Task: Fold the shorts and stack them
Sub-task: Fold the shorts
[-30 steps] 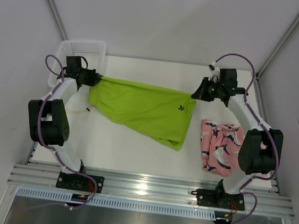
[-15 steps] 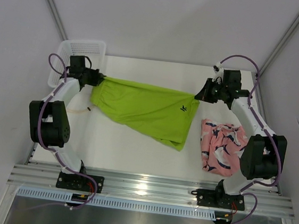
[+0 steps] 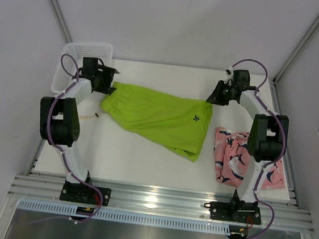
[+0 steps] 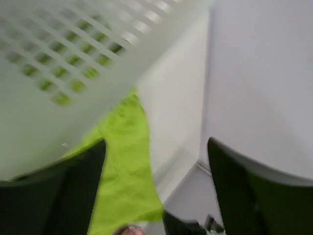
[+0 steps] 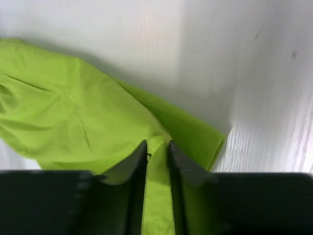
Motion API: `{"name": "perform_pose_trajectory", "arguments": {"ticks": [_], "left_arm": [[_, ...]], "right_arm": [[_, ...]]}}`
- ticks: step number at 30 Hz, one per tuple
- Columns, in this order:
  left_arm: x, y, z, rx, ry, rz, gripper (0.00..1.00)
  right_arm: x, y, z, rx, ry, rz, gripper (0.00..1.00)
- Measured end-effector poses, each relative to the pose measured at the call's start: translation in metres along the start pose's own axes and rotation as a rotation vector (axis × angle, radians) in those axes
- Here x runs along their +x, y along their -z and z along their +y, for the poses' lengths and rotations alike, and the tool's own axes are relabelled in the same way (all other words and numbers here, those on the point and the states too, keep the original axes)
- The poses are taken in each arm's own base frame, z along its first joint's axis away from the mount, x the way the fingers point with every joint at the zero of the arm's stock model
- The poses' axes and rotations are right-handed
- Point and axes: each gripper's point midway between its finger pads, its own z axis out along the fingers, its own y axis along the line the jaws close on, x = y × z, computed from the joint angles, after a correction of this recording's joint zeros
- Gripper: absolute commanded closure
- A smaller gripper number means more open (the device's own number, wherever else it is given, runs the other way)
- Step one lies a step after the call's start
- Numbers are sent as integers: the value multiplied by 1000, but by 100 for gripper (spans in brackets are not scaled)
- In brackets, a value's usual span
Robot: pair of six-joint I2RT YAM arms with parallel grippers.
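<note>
Spreading is looking like the step in hand. The green shorts (image 3: pixel 160 116) are lying across the far middle of the counter (image 3: pixel 143 163), mostly flat, with the near right corner looking doubled over. The right tool (image 5: pixel 157 144) is pinching their far right corner, its jaws nearly closed on a small ridge of fabric. The left tool (image 4: pixel 155 147) is hovering beside the far left corner with its jaws standing wide apart, holding nothing; green cloth is showing below the gap rather than in it.

To do this well, I am thinking the right tool should be lowering its corner onto the counter before opening, so the edge is lying straight and not springing back. The left tool should be retaking its corner low and square, keeping clear of the mesh. The doubled corner is needing a smoothing pull before any fold.

The pink shorts (image 3: pixel 238 156) are lying crumpled at the right side, well apart from the left tool and just beside the green pair's right edge.

The basket (image 3: pixel 89 52) is sitting at the far left corner, touching neither pair. From above nothing is showing inside it, though the left arm is covering part of its near edge.
</note>
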Motion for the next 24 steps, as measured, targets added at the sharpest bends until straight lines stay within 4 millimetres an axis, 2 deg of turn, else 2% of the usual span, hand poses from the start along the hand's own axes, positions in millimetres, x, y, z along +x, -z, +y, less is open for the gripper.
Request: {"name": "perform_pose_trajectory", "arguments": {"ticks": [1, 4, 7, 9, 12, 14, 15, 17, 18, 19, 20, 21, 24], "left_arm": [[0, -3, 1, -2, 6, 1, 1], [-1, -2, -20, 41, -9, 6, 1], [-4, -2, -39, 59, -56, 5, 1], [-4, 0, -46, 74, -90, 10, 1], [-1, 5, -45, 78, -135, 25, 1], [3, 10, -41, 77, -161, 35, 1], [5, 14, -38, 75, -175, 38, 1], [11, 25, -32, 73, -205, 45, 1], [14, 32, -29, 75, -219, 49, 1], [18, 40, -26, 78, -233, 51, 1], [22, 49, -24, 89, -251, 51, 1], [27, 58, -21, 95, -265, 54, 1], [38, 82, -15, 134, -311, 54, 1]], "right_arm": [[-5, -7, -2, 6, -6, -2, 56], [-21, -21, -8, 23, -25, -20, 45], [-28, -19, -15, 60, -42, -39, 34], [-33, -15, -18, 83, -45, -56, 33], [-35, -3, -17, 102, -48, -78, 35], [-29, 11, -12, 100, -49, -85, 37], [-25, 20, -8, 94, -45, -93, 39], [-15, 38, 4, 78, -36, -102, 48], [-11, 46, 13, 63, -26, -112, 58], [-8, 51, 21, 46, -12, -122, 64], [-3, 54, 29, 29, -10, -123, 71], [3, 56, 40, 6, 1, -120, 83], [26, 45, 68, -64, 22, -89, 99]]}}
